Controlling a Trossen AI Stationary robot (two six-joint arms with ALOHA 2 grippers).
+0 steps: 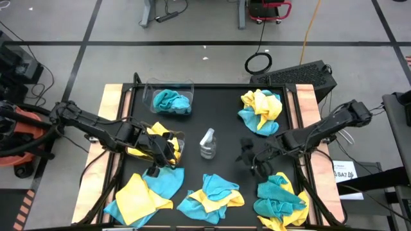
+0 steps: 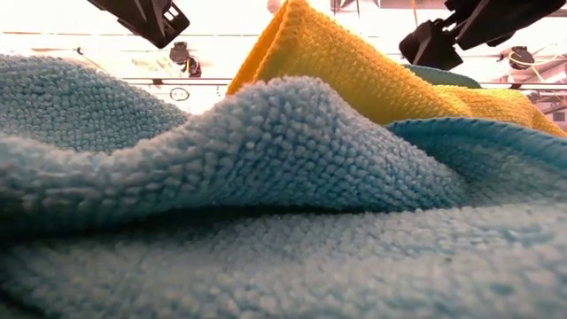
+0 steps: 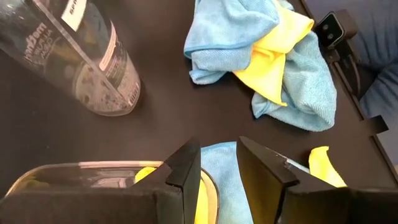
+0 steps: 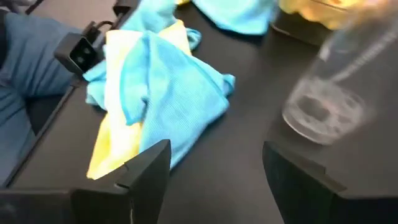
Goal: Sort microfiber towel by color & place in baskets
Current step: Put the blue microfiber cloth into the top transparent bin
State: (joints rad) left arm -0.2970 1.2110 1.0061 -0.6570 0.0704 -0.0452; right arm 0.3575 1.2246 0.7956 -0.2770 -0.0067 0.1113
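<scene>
Yellow and teal-blue microfiber towels lie in mixed heaps on the black mat: near left (image 1: pixel 144 192), near middle (image 1: pixel 210 197), near right (image 1: pixel 279 202) and far right (image 1: pixel 260 109). One clear basket (image 1: pixel 172 99) at the far left holds teal towels. A second clear basket (image 3: pixel 81 171) holds yellow cloth (image 1: pixel 151 135). My left gripper (image 3: pixel 221 177) hangs over that basket's near rim, its fingers a little apart with nothing between them. My right gripper (image 4: pixel 214 174) hovers open over bare mat right of the spray bottle, holding nothing.
A small clear spray bottle (image 1: pixel 207 142) stands at the mat's middle between the two grippers. Wooden strips (image 1: pixel 109 128) edge the table left and right. A towel heap (image 2: pixel 266 177) lies right in front of the low camera and blocks most of its view.
</scene>
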